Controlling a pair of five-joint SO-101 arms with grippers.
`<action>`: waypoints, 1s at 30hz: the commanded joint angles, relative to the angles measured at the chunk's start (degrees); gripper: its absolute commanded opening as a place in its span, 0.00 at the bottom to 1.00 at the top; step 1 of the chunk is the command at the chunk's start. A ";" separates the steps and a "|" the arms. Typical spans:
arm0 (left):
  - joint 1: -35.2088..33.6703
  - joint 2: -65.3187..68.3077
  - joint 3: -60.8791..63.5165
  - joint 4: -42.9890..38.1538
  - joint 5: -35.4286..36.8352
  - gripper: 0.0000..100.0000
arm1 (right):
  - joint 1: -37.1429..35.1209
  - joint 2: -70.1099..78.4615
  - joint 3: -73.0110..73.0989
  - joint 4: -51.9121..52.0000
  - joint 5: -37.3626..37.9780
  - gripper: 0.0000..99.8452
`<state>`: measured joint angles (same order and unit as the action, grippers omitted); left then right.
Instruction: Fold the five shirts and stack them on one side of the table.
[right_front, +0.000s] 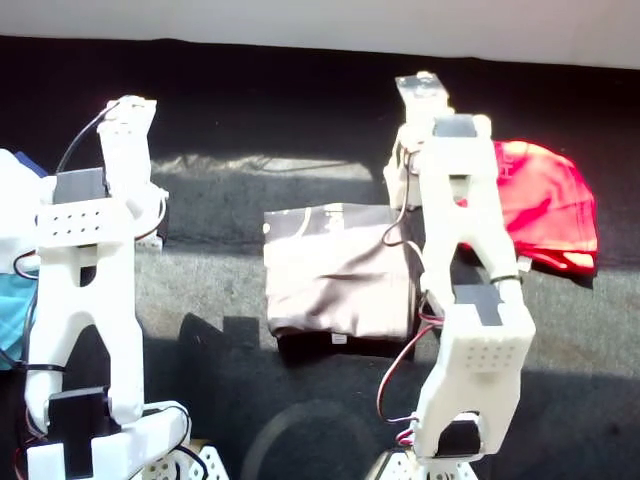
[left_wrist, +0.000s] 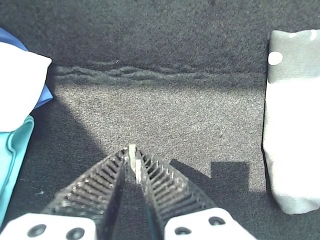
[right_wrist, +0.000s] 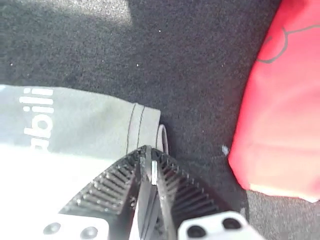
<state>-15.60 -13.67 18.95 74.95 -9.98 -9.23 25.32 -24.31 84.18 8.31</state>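
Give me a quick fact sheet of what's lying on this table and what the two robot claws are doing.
Grey shirt: folded, in the middle of the table
Red shirt: lying to the right of the grey one
White shirt: at the left edge, a blue one peeking from under it, a teal shirt beside
Left gripper: shut, over bare table
Right gripper: shut, at the grey shirt's edge; whether it pinches cloth is unclear

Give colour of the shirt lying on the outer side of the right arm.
The shirt is red; the right wrist view shows it best.
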 joint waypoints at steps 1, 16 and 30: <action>-0.66 -1.54 -0.66 -0.26 0.26 0.01 | 0.92 -10.86 -2.33 2.95 0.26 0.01; -0.66 -1.36 -0.66 -0.53 0.26 0.01 | -11.91 -43.56 61.67 -13.76 2.11 0.01; -0.57 -1.36 -0.48 -0.35 0.26 0.01 | 1.80 -35.82 75.21 -35.12 13.19 0.01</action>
<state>-15.69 -13.67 18.95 74.95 -9.98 -13.27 -13.54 54.73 50.33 20.09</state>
